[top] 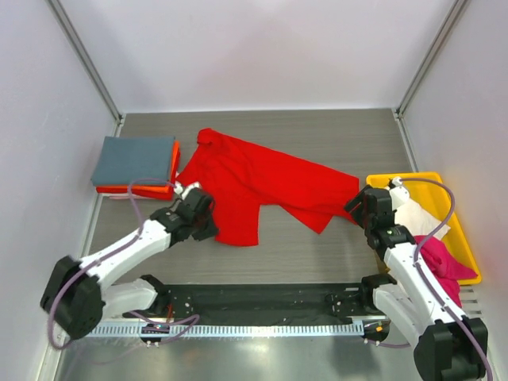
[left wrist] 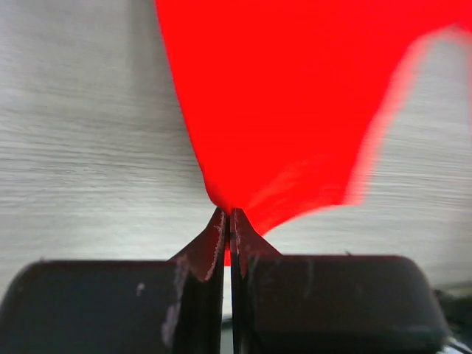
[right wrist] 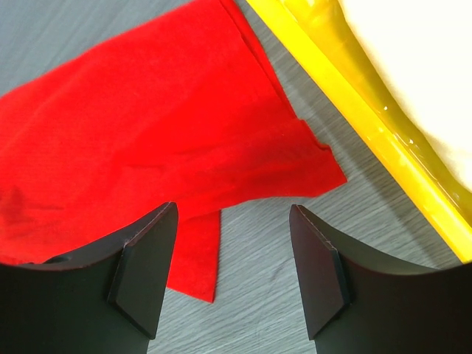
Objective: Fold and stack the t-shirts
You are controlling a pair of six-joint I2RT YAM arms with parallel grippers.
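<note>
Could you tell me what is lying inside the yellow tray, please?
A white t-shirt and a magenta pink t-shirt lie in the yellow tray. The right arm covers part of both, so anything beneath them cannot be seen.

Grey wood-grain table point(top: 317, 135) enclosed by plain white walls point(top: 262, 48).

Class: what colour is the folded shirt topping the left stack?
Folded shirt: slate grey-blue; top external view.

Lab cell w/ white walls point(top: 262, 48) (grey corner posts point(top: 83, 55)).
</note>
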